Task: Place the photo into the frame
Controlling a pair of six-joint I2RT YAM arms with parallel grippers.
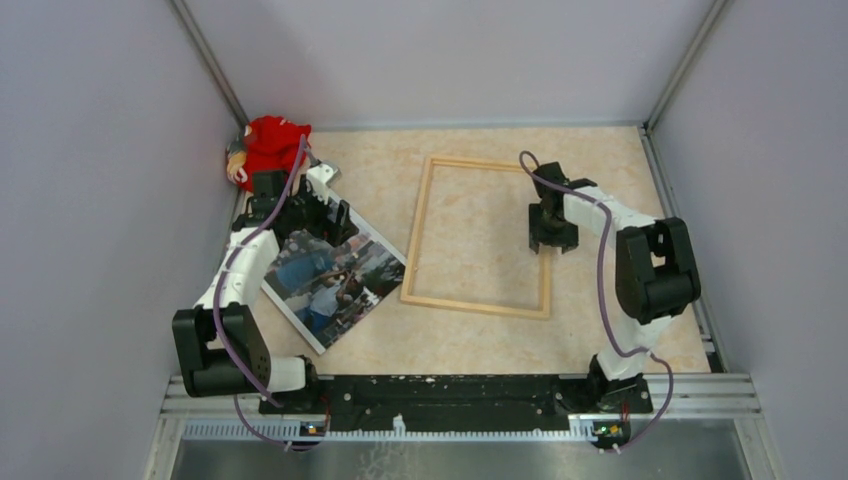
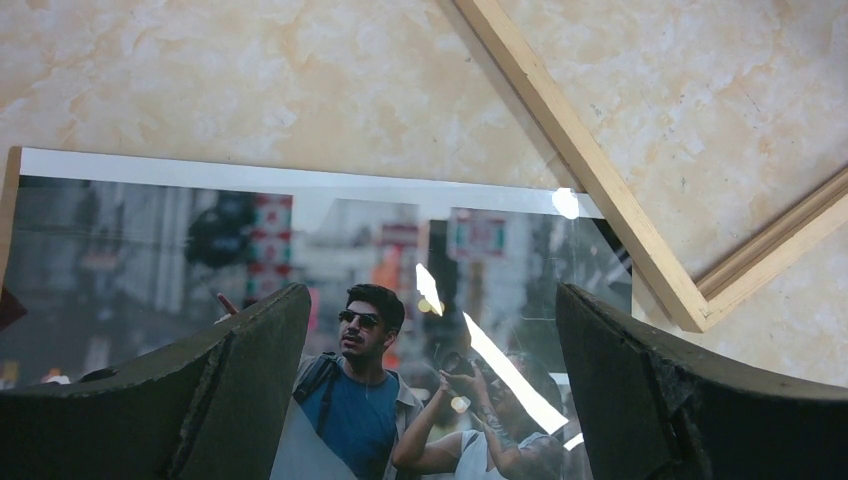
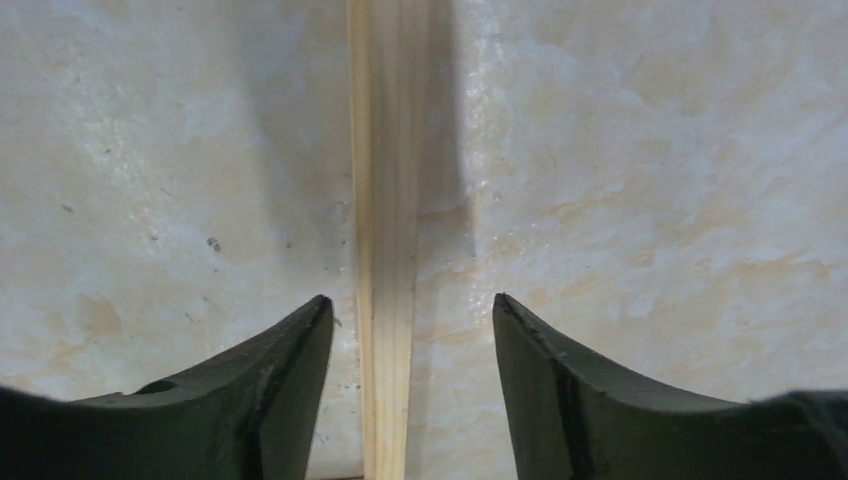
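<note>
One table (image 1: 450, 340) with a pale marbled top is carrying everything, and grey walls are closing it in on three sides. Two arms are reaching out over it from the near edge: the left arm (image 1: 235, 290) is bending toward the far left, and the right arm (image 1: 650, 265) is bending in toward the middle.

One frame (image 1: 476, 306) of thin light wood is lying flat near the centre of the table, with its long sides running away from the arms and the tabletop showing inside it.

One photo (image 1: 335, 275) is lying picture side up to the left of the frame, outside it and turned at an angle. Its right corner is sitting right against the frame's left rail, though whether the two are touching I cannot tell. The print is showing a street crowd, with a man in sunglasses and a blue shirt.

One red stuffed toy (image 1: 272, 145) is sitting in the far left corner.

The left claw (image 2: 428, 300) is hanging over the photo's far end, fully released and gripping nothing. The right claw (image 3: 412, 300) is straddling the frame's right rail, released, with a gap showing on each side of the wood.
</note>
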